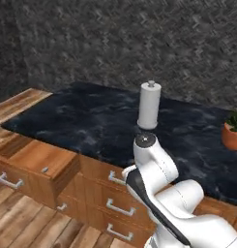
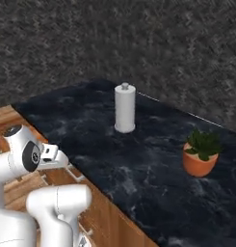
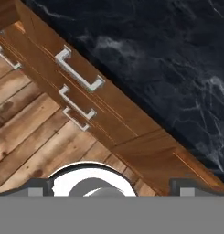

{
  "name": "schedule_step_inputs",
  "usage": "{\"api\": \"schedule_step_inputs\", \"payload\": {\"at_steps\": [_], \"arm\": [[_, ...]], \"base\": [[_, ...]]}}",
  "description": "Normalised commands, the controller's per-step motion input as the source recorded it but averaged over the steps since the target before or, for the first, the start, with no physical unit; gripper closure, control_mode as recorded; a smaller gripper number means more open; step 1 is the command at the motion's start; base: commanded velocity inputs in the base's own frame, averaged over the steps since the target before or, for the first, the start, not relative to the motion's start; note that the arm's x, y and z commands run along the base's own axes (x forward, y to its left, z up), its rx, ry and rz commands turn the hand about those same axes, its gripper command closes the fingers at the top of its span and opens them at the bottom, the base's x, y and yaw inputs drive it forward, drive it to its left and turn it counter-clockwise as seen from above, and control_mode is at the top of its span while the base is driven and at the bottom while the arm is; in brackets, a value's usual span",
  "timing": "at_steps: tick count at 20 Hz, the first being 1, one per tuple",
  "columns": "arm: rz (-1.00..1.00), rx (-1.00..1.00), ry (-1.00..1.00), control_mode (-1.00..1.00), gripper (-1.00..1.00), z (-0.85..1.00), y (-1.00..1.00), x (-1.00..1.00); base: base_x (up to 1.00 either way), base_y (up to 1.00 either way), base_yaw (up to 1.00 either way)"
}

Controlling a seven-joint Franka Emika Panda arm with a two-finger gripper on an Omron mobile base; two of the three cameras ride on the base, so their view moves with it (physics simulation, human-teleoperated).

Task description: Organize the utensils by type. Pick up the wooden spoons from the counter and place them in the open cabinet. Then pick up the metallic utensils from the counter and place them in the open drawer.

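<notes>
Pincer [image 3: 111,189] wide open, empty, above front edge of black marbled surface [image 1: 91,126], over drawer fronts and wooden floor [image 3: 26,137]. Open drawer [image 1: 45,167] near left. White paper towel roll [image 2: 124,107] upright mid-surface; potted plant [image 2: 201,153] right.

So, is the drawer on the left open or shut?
Open. In the left base view the open drawer juts out from the cabinet fronts; its inside is hidden.

Towel roll [image 1: 149,105], plant [image 2: 202,153] on counter [image 1: 91,121]

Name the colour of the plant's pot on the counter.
Orange terracotta pot, clearest in the right base view.
</notes>
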Motion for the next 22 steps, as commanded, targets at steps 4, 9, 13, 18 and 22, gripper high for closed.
{"api": "schedule_step_inputs", "payload": {"at_steps": [4, 9, 13, 18, 22], "arm": [[0.00, 0.00, 0.00, 1.00, -1.00, 0.00, 0.00, 0.00], [0.00, 0.00, 0.00, 1.00, -1.00, 0.00, 0.00, 0.00], [0.00, 0.00, 0.00, 1.00, -1.00, 0.00, 0.00, 0.00], [0.00, 0.00, 0.00, 1.00, -1.00, 0.00, 0.00, 0.00], [0.00, 0.00, 0.00, 1.00, -1.00, 0.00, 0.00, 0.00]], "base": [[0.00, 0.12, -1.00], [0.00, 0.10, -1.00], [0.00, 0.09, -1.00], [0.00, 0.10, -1.00], [0.00, 0.13, -1.00]]}}
